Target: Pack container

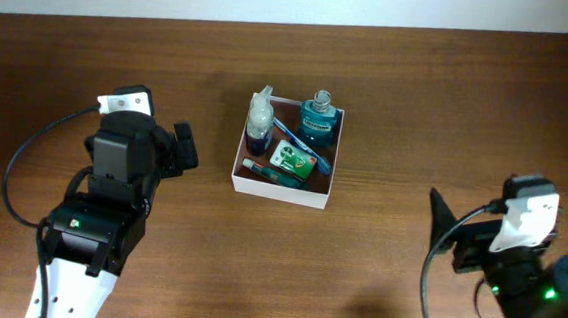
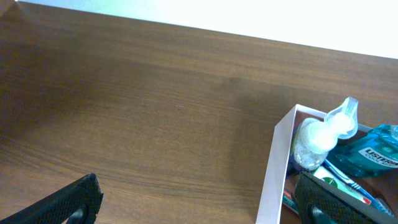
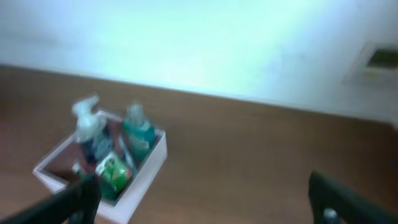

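Note:
The container is a white square box in the middle of the table. It holds a clear spray bottle, a teal mouthwash bottle, a green packet, a blue toothbrush and a teal-capped tube. My left gripper is open and empty, left of the box. In the left wrist view the box wall lies between the open fingers. My right gripper is open and empty, to the lower right of the box. The right wrist view is blurred and shows the box at the lower left, with its fingers wide apart.
The brown wooden table ends at a white wall along the far edge. Black cables run from both arms near the front.

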